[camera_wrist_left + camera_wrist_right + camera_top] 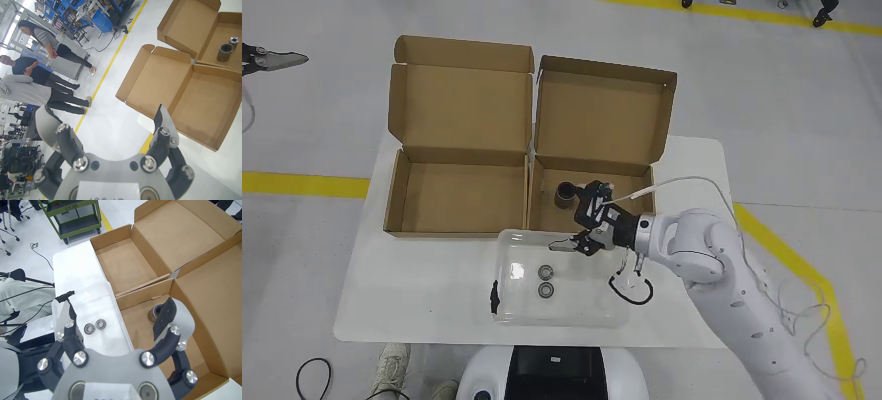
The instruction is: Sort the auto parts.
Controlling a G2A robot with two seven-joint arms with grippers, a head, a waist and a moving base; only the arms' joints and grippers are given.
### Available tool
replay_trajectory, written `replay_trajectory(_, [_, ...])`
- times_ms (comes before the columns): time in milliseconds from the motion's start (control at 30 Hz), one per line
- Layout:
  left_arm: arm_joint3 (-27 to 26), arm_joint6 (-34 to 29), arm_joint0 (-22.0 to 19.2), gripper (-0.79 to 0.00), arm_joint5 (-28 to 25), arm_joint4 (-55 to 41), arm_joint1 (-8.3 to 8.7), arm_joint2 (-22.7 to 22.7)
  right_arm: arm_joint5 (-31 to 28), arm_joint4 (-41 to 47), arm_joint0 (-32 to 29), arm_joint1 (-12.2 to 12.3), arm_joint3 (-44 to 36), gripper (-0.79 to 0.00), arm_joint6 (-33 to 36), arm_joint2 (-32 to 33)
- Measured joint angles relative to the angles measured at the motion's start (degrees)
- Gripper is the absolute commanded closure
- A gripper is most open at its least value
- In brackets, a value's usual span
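Two small metal bearings [546,280] [95,326] lie side by side in a clear plastic bin [507,300] [111,289] at the table's front. Behind the bin stand two open cardboard boxes. The left box [457,195] [204,106] [122,264] has nothing in it. The right box [587,130] [217,306] holds a dark sleeve [566,193] [224,53] [155,311] and a smaller steel cylinder [234,40]. My right gripper [575,220] [116,313] hangs open over the seam between bin and right box, holding nothing. My left gripper [277,60] [105,117] is open, off the table to the far left.
The white table [692,180] has bare room right of the boxes. A cable [630,285] loops off the right arm near the bin's right end. Both box lids [462,100] stand open at the back. A green cart [75,219] stands on the floor beyond the table.
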Motion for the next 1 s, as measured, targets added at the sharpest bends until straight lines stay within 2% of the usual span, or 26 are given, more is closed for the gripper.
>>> replay_trajectory(167, [0.0, 0.0, 0.0, -0.785, 0.0, 0.0, 0.0, 0.0, -4.77, -7.25, -0.71, 0.15, -1.63, -0.785, -3.07, -2.59])
replay_trajectory(267, [0.0, 0.0, 0.0, -0.785, 0.0, 0.0, 0.0, 0.0, -4.16, -11.44, -1.82, 0.24, -2.43, -0.653, -4.29, -3.53])
replay_trajectory(367, [0.0, 0.0, 0.0, -0.785, 0.0, 0.0, 0.0, 0.0, -4.21, -13.51, -3.13, 0.4, -2.48, -0.579, -5.32, -4.16])
replay_trajectory(500, [0.0, 0.0, 0.0, -0.785, 0.0, 0.0, 0.0, 0.0, -6.88, -14.23, -4.04, 0.66, -1.85, -0.563, -5.7, -5.15])
replay_trajectory(567, [0.0, 0.0, 0.0, -0.785, 0.0, 0.0, 0.0, 0.0, -8.3, -14.32, -4.07, 0.73, -1.31, -0.526, -5.08, -5.89])
replay_trajectory(700, [0.0, 0.0, 0.0, -0.785, 0.0, 0.0, 0.0, 0.0, -10.04, -14.05, -2.98, 0.58, 1.19, -0.52, -2.64, -8.15])
replay_trajectory(867, [0.0, 0.0, 0.0, -0.785, 0.0, 0.0, 0.0, 0.0, -8.39, -14.63, -0.43, -0.12, 5.11, -0.517, 0.58, -11.27])
replay_trajectory(1000, [0.0, 0.0, 0.0, -0.785, 0.0, 0.0, 0.0, 0.0, -6.47, -15.28, 1.72, -1.1, 8.65, -0.523, 0.03, -14.34])
